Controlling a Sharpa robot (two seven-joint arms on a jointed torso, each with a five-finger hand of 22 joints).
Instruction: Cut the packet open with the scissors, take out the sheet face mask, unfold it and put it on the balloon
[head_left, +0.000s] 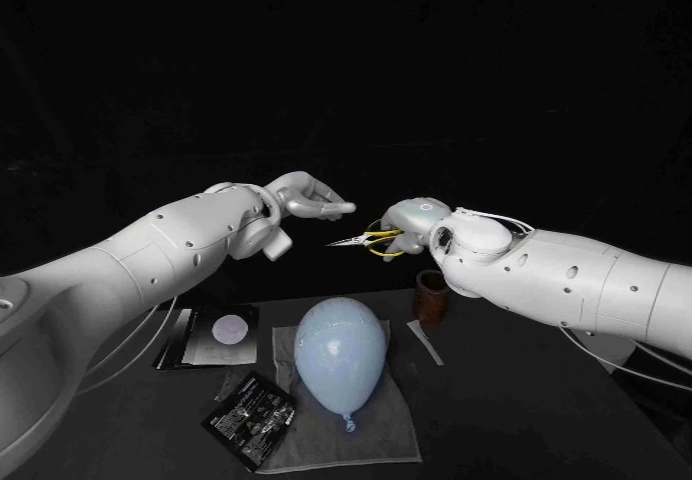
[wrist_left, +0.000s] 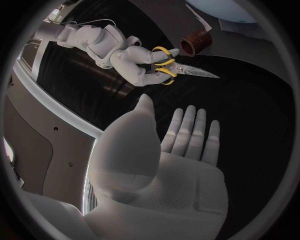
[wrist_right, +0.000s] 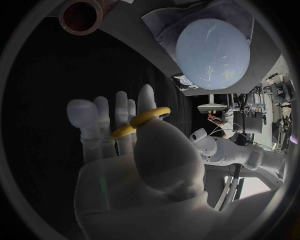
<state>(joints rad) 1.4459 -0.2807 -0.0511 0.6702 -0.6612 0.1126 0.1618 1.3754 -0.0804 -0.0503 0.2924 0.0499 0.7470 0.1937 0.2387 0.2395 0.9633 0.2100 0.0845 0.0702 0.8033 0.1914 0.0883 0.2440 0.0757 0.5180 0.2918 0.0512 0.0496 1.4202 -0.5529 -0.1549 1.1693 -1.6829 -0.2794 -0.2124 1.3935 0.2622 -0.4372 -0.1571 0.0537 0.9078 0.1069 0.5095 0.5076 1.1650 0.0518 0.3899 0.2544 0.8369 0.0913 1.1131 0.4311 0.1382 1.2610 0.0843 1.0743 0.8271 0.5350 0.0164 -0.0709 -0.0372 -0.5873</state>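
Scissors, yellow-handled, gripped in right hand raised near table's far edge, blades pointing at left hand, which is empty, fingers extended, a small gap from the tips. Pale blue balloon lies on grey cloth below. Black packet overlaps cloth's left edge. Brown cup stands under right arm.

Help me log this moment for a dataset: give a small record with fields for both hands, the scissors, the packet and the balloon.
left hand: raised, fingers straight, holds nothing
right hand: raised, holds the scissors
scissors: yellow handles, tips towards the left hand
packet: black, flat on the table by the grey cloth, in neither hand
balloon: pale blue, lying on the grey cloth, no mask on it
task stage: cutting not yet begun
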